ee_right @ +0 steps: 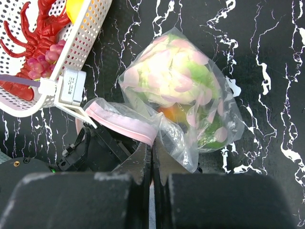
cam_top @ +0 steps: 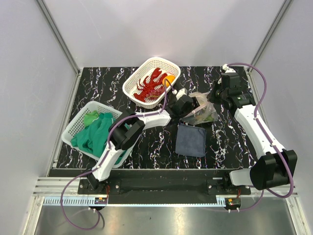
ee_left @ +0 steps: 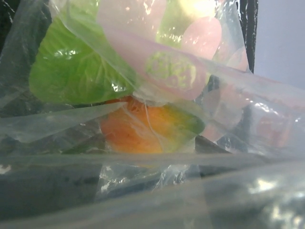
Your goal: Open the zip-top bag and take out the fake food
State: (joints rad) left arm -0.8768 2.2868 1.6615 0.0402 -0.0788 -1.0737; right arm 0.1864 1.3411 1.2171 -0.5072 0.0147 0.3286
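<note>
The clear zip-top bag [ee_right: 183,93] lies right of the table's middle, still holding fake food: a green leafy piece [ee_left: 71,69], an orange piece [ee_left: 136,131] and pale pink-spotted bits [ee_right: 167,76]. My right gripper [ee_right: 152,145] is shut on the bag's edge just beside the pink zip strip [ee_right: 121,121]. My left gripper [cam_top: 187,105] stands open at the bag's mouth, its black body [ee_right: 102,150] ringed by the strip. In the left wrist view plastic film hides its fingers. A red lobster [cam_top: 150,84] and an orange fruit [cam_top: 170,78] lie in a white basket [cam_top: 132,83].
A second white basket [cam_top: 78,122] at the left holds a green cloth [cam_top: 95,133]. A dark blue-grey folded cloth [cam_top: 190,139] lies in front of the bag. The right arm [cam_top: 254,122] reaches in from the right side.
</note>
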